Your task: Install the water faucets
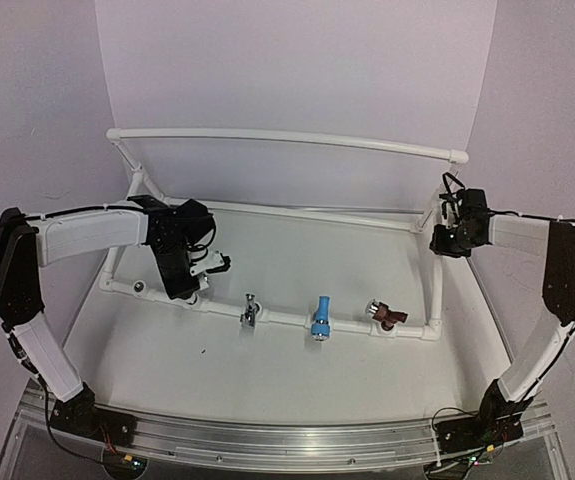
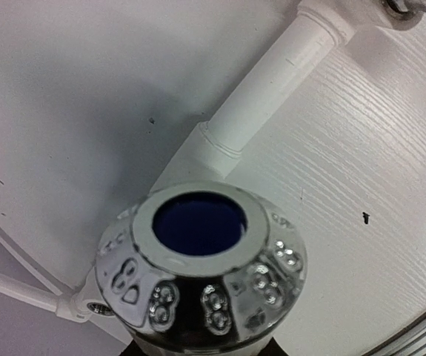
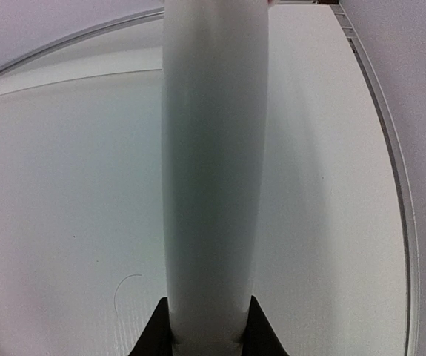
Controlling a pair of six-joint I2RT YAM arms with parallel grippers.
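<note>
While the right end effector (image 1: 455, 228) is clamped on the upright right-hand side pipe of the white pipe frame (image 1: 287, 137), its dark fingers (image 3: 153, 332) pressed to either side of that pipe, the left end effector (image 1: 189, 270) is down at the left part of the frame's front pipe. It is closed on a chrome faucet (image 1: 207, 266), held just over the front pipe. In the left wrist view the faucet's shiny knob (image 2: 201, 259), with a dark blue disc in a white ring on top, fills the lower middle, and a white pipe joint lies right behind it. Three more sit along the same front pipe, to the right of the held one: a chrome faucet (image 1: 250, 310), a light blue faucet (image 1: 320, 320) and a reddish-brown faucet (image 1: 387, 315), each apart from the next. The frame rests on the white desk (image 1: 267, 390).
</note>
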